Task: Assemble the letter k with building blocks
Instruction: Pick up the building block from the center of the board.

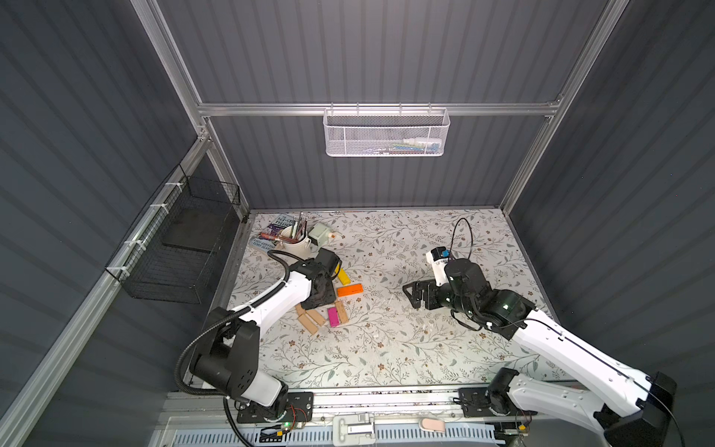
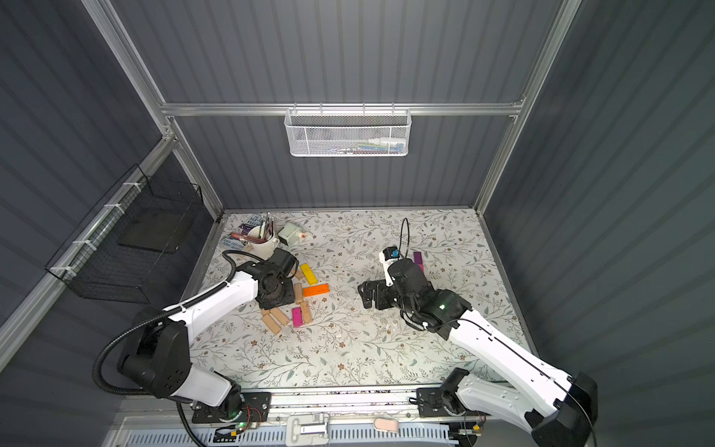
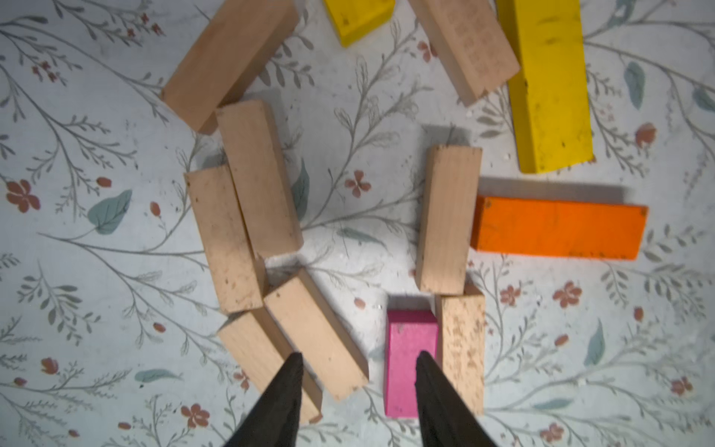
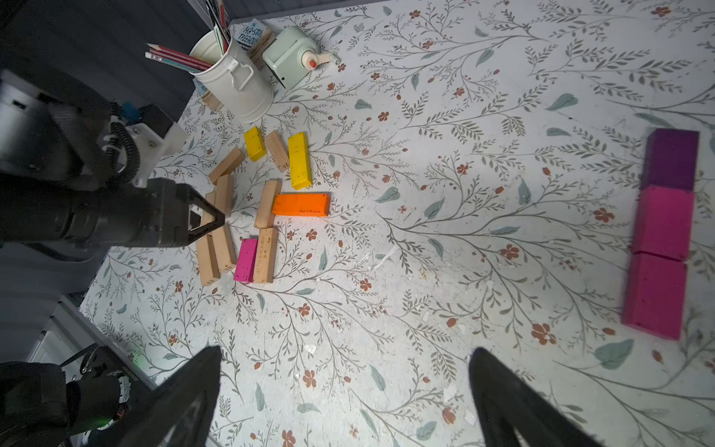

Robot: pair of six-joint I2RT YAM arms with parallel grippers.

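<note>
Both top views overlook the whole table (image 1: pixel 387 348); wrist views look closer.

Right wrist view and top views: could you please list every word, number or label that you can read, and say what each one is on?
"-STO" over "TREEHOU": book cover, partly hidden by the white cup.
Lower line on that cover, in a top view: too blurred to read.
Faint marks on a tan block: too small to read.
No other text is readable.
</note>
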